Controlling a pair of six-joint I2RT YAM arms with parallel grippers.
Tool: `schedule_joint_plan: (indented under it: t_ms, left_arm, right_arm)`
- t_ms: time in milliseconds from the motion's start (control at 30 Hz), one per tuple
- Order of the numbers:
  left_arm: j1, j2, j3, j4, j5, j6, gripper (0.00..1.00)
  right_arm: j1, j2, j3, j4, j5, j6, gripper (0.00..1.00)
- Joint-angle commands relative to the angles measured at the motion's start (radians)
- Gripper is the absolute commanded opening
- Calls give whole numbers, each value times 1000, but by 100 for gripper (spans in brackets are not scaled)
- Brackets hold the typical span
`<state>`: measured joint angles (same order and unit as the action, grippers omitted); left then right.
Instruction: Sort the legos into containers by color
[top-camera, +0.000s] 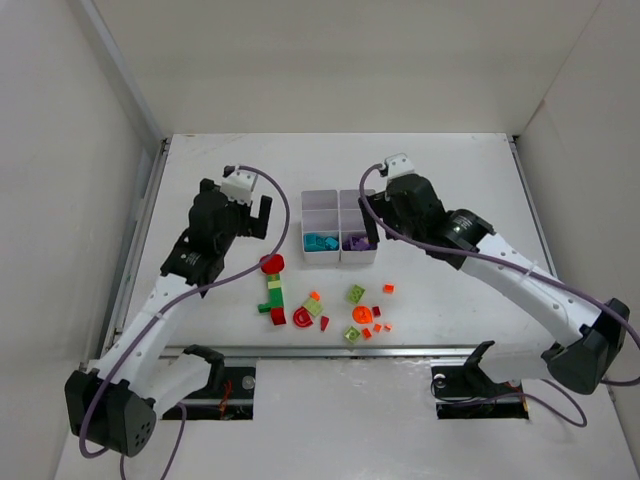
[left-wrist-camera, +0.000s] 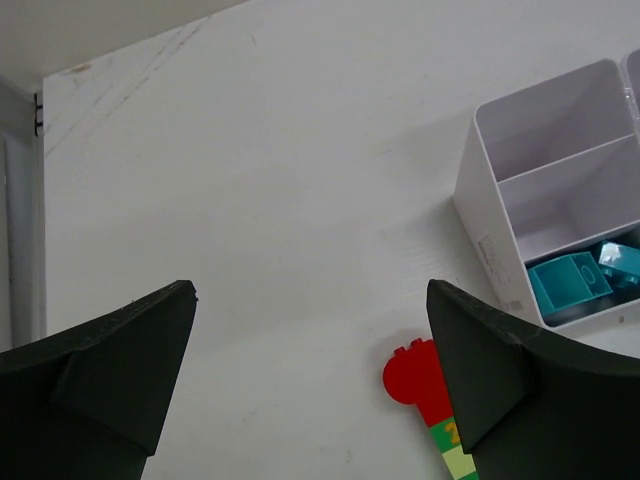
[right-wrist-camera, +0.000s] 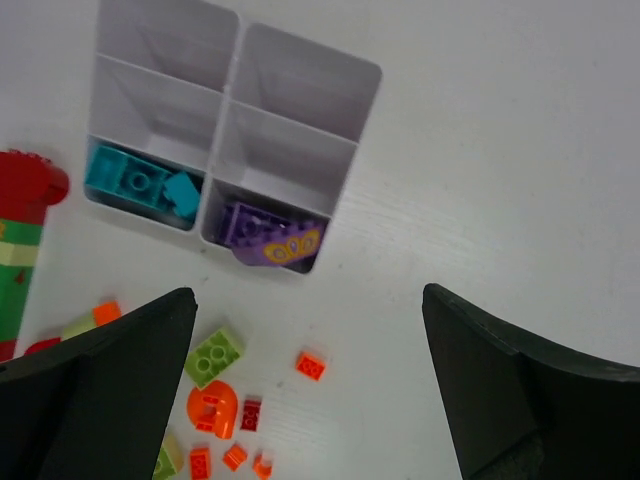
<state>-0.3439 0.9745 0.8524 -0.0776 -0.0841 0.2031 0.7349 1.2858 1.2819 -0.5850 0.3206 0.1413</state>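
Step in hand, as judged: between placements, with the next brick to be selected. The left gripper (left-wrist-camera: 310, 300) has its fingers spread wide with nothing between them; the right gripper (right-wrist-camera: 310, 300) is likewise spread and empty. In the top view the left gripper hangs at 9 o'clock of the organiser (top-camera: 322, 203), and the right gripper at its 3 o'clock edge. The organiser is a thin-walled, smooth white plastic box with rounded corners and six rectangular cells. Teal bricks (right-wrist-camera: 140, 180) lie in the 7 o'clock cell and purple pieces (right-wrist-camera: 265, 232) in the 5 o'clock cell, one of them curved and printed with a yellow pattern. The other four cells show bare. The loose bricks (top-camera: 361, 315) lie scattered on the matte white table (top-camera: 450, 170) at 6 o'clock of the organiser. They are glossy, hard, studded plastic in red, orange and lime green, among them a lime green brick (right-wrist-camera: 213, 355) and an orange horseshoe-shaped piece (right-wrist-camera: 212, 405). A stacked column (top-camera: 273, 290) of red and green segments with a round red cap lies at 7 o'clock. The next move calls for lowering one gripper over a single piece, closing on its flat sides, and assigning its colour a bare cell. The pieces sit close together, so neighbours may be nudged.
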Motion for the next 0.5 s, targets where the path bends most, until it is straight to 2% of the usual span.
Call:
schedule_joint_plan:
  t_ms: [0, 100, 200, 233, 333, 400, 467]
  left_arm:
    - [28, -17, -23, 142, -57, -83, 100]
    - [68, 7, 3, 56, -28, -83, 100]
    - [144, 7, 33, -22, 9, -93, 100]
    - [155, 7, 45, -46, 23, -93, 100]
    - [155, -3, 57, -91, 23, -64, 100]
    - [155, -13, 41, -91, 7, -54, 100]
    - [155, -23, 1, -13, 7, -22, 100]
  right_arm:
    - [31, -3, 40, -147, 266, 158, 100]
    - [31, 21, 51, -107, 464, 158, 100]
    - [20, 21, 31, 35, 494, 158, 100]
    - [20, 21, 5, 104, 430, 158, 100]
    - [11, -5, -21, 148, 254, 187, 100]
    - [11, -17, -44, 77, 223, 362, 100]
    - [11, -31, -91, 60, 166, 455, 100]
